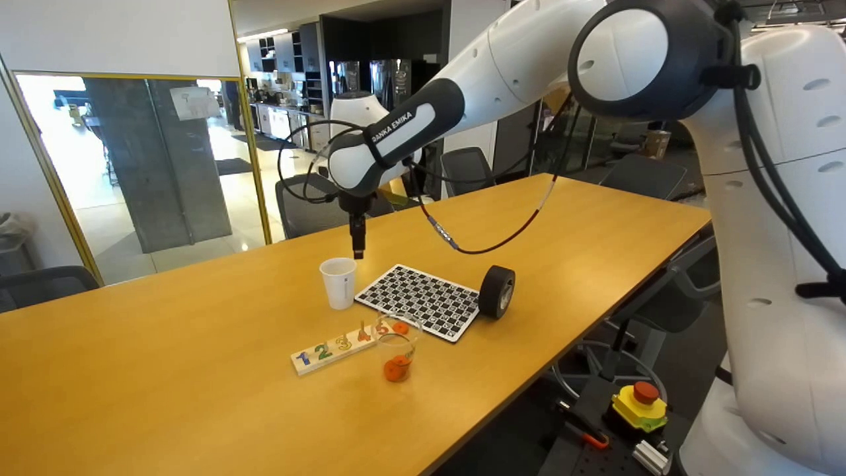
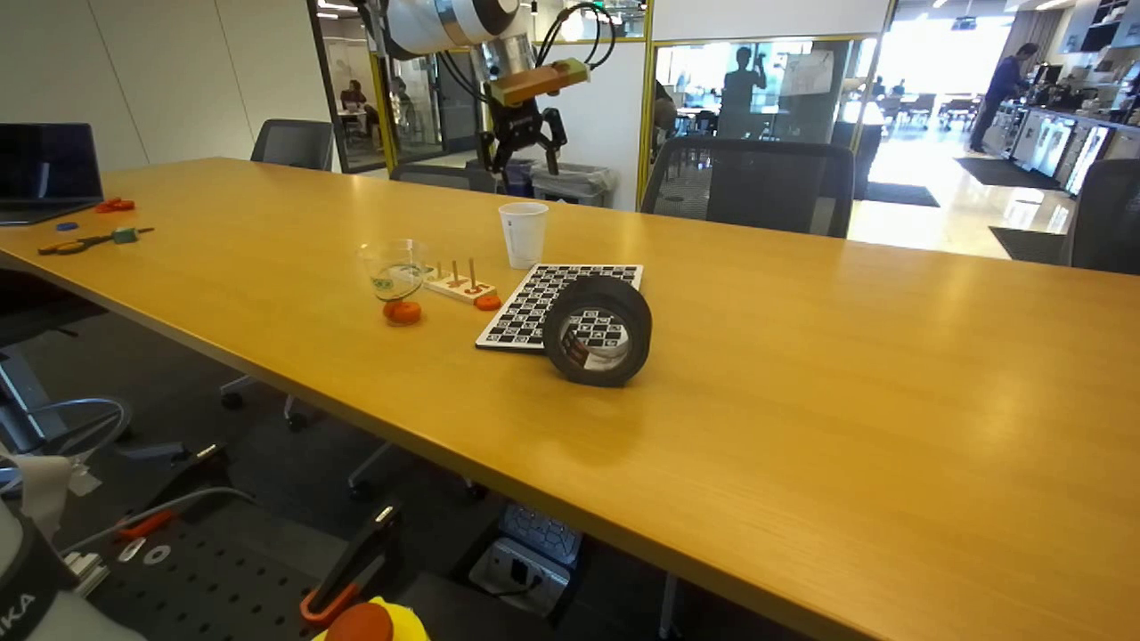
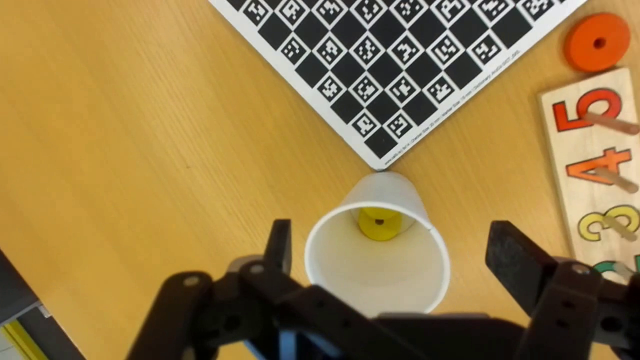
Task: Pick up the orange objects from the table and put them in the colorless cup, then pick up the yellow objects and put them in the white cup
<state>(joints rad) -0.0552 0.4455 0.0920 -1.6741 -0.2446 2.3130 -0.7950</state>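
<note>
My gripper (image 3: 392,245) is open and empty above the white cup (image 3: 382,190), with its fingers on either side of the rim in the wrist view. It also hangs over the cup in both exterior views (image 1: 358,253) (image 2: 525,167). The white cup stands upright (image 1: 339,284) (image 2: 524,236). Yellow pieces (image 3: 380,229) lie on its bottom inside, partly overlapping. The colorless cup (image 1: 396,347) (image 2: 392,271) stands nearer the table's edge. Orange pieces (image 1: 396,370) (image 2: 403,312) show at its base, seemingly inside. One orange disc (image 3: 597,42) (image 1: 400,328) (image 2: 487,303) lies on the table.
A wooden numbered peg board (image 1: 330,354) lies between the cups. A checkered board (image 1: 420,301) lies beside the white cup, its corner at the cup's base. A black tape roll (image 1: 497,292) stands on edge. Scissors (image 2: 76,245), red pieces (image 2: 114,205) and a laptop (image 2: 49,165) lie farther off.
</note>
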